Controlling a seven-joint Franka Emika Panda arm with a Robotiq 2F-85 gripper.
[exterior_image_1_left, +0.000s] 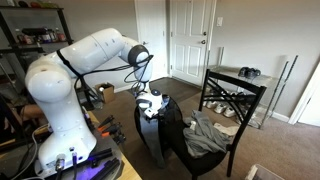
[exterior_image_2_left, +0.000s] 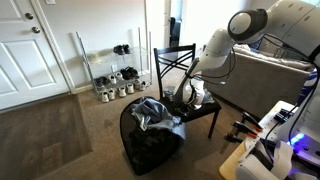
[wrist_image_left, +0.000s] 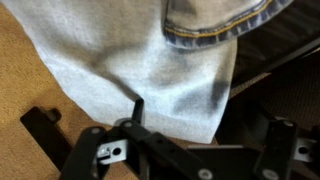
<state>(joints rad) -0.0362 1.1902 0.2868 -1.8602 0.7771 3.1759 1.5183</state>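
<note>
The claw (wrist_image_left: 160, 130) stands wide open and grips nothing. In the wrist view its two black metal fingers (wrist_image_left: 197, 120) sit far apart at the lower edge, with their tips and the bracket between them in view. In both exterior views the claw (exterior_image_1_left: 150, 103) (exterior_image_2_left: 190, 97) hangs low over the edge of a black hamper. From there I cannot tell whether the fingers touch the cloth.

Directly beneath the claw lies the pale blue denim garment (wrist_image_left: 130, 60), soft, faded and slightly creased. It is bunched in a heap (exterior_image_2_left: 150, 112) on the hamper in front of the black cross-backed chair (exterior_image_2_left: 175, 55). Its full shape is hard to make out, since folds hide most of it. A darker blue denim hem with yellow stitching (wrist_image_left: 215, 25) curves across the top of the wrist view. Whether it belongs to the same garment cannot be told.

The black hamper with clothes in it stands in front of the chair and hides the legs there. Tan short-pile carpet (wrist_image_left: 30, 90) shows beside the denim. Farther off are a thin wire shoe rack (exterior_image_2_left: 110, 75), its small pale shoes blurred, and a white panelled door (exterior_image_2_left: 30, 50).
</note>
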